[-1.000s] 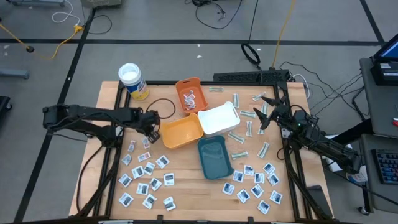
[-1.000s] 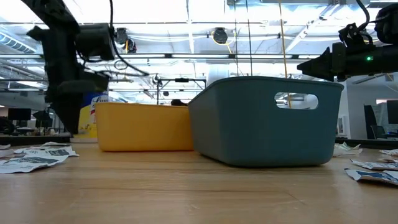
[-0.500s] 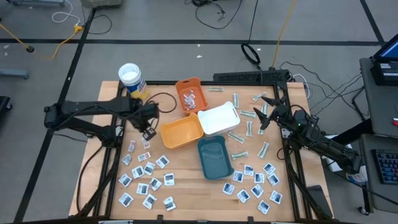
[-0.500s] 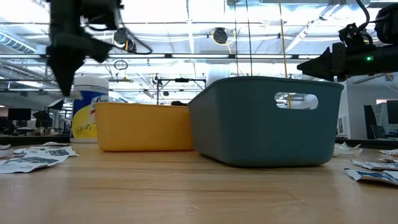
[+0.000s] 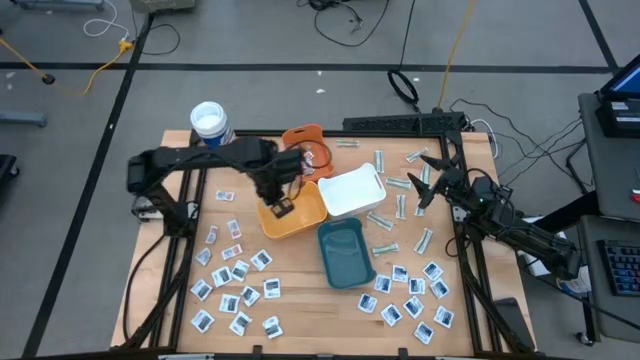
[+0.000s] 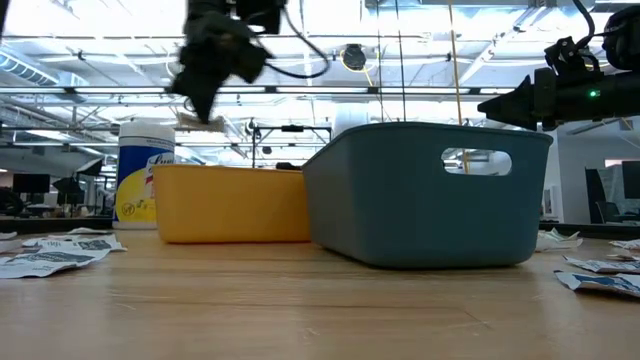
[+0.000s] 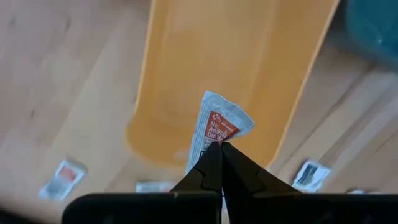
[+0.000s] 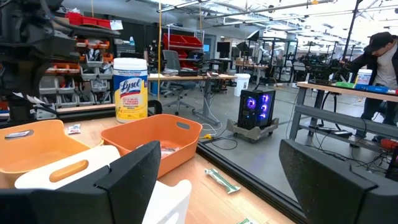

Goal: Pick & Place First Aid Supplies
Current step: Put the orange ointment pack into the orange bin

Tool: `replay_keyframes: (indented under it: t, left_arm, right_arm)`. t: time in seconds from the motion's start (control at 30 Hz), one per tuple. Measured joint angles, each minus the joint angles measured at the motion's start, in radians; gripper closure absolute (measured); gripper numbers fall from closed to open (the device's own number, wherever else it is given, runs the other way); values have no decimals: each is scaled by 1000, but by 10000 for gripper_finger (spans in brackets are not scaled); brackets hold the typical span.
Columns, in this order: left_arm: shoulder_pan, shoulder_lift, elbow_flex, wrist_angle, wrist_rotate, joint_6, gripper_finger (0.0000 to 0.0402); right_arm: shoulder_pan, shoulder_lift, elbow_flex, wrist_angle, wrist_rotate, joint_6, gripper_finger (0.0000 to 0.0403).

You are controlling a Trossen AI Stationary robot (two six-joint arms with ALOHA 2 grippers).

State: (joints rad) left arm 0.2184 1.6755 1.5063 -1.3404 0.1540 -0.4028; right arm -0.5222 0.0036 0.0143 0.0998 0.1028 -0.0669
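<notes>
My left gripper (image 5: 281, 207) hangs pointing down over the yellow tray (image 5: 305, 218), shut on a white sachet with red print (image 7: 219, 124). In the low view the sachet (image 6: 200, 121) hangs above the tray's rim (image 6: 230, 170). Many more first aid sachets lie flat on the table at the near left (image 5: 235, 285) and near right (image 5: 410, 295), and pale strips (image 5: 400, 185) lie at the right. My right gripper (image 5: 425, 185) waits open at the table's right side, holding nothing. My left gripper pinches the sachet's edge (image 7: 211, 142) between its two fingertips, coming from above and pointing down. The sachet is lifted clear of the table and the tray, and sticks out beyond the fingertips.
An orange tray (image 5: 305, 152) with a few packets stands at the far middle, a white tray (image 5: 352, 190) beside the yellow one, and a teal tray (image 5: 345, 252) nearer. A white-lidded canister (image 5: 212, 128) stands at the far left corner.
My left gripper, shut the whole time, has risen from the table just left of the yellow tray and swung toward the table's right until it hangs over that tray. The sachet has been lifted clear with it.
</notes>
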Motion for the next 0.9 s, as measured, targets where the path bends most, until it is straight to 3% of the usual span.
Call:
replay_keyframes:
  t: [0.27,0.43,0.57,0.9]
  left_arm:
    - [12,122,130,-1,2,21,401]
    - [53,160,183,15,-140,59,402]
    - [117,197,211,70,-234,144,402]
    - [269,314,246,279,-233,409,402]
  right_arm:
    - [0,0,0,0,0,0,80]
    - [0,0,0,0,0,0,80]
    - [0,0,0,0,0,0,80]
    - [0,0,0,0,0,0,80]
